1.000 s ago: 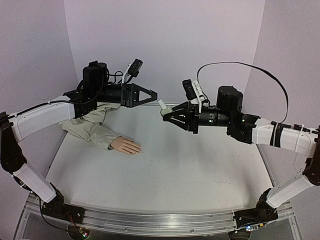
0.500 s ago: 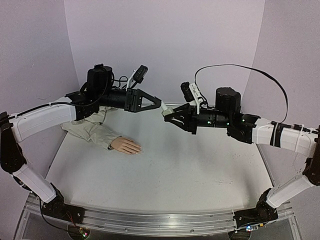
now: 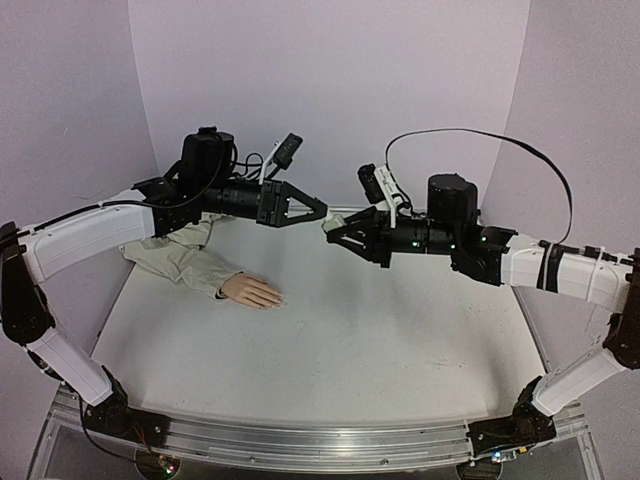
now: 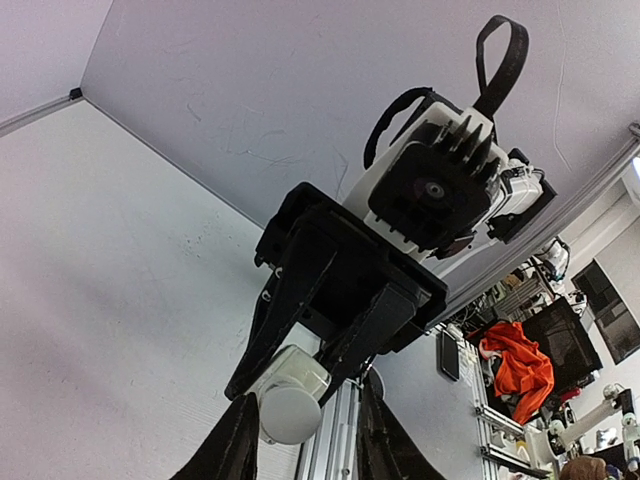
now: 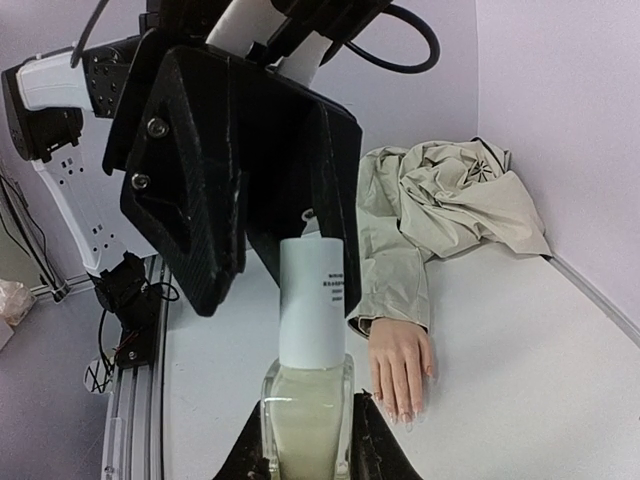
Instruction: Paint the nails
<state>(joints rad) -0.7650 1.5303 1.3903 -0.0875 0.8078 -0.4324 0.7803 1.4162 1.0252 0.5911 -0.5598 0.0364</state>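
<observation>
1. Three things could go wrong. Leftmost, the nails [image 5: 405,412] sit on the mannequin hand [image 3: 252,291], which lies flat and unpinned at the left of the desk [image 3: 380,330], well apart from both arms. Brush pressure could nudge it off line.
2. In mid-air, the left jaws straddle only the end of the white cap [image 5: 312,300]. If the bite is shallow or off-centre, a twist would likely slide round the cap rather than loosen it.
3. Farther right, the bottle [image 5: 308,425] is held by its base alone. A hard pull on the cap could turn it in that grip, tip it or drop it, spilling pale polish.
4. Left jaws: narrowly apart, one finger on each side of the cap. Both wrist views show a gap between a finger and the cap, so they are not clamped.
5. Right jaws: clamped on the bottle's glass base, with the cap pointing toward the left arm.
</observation>
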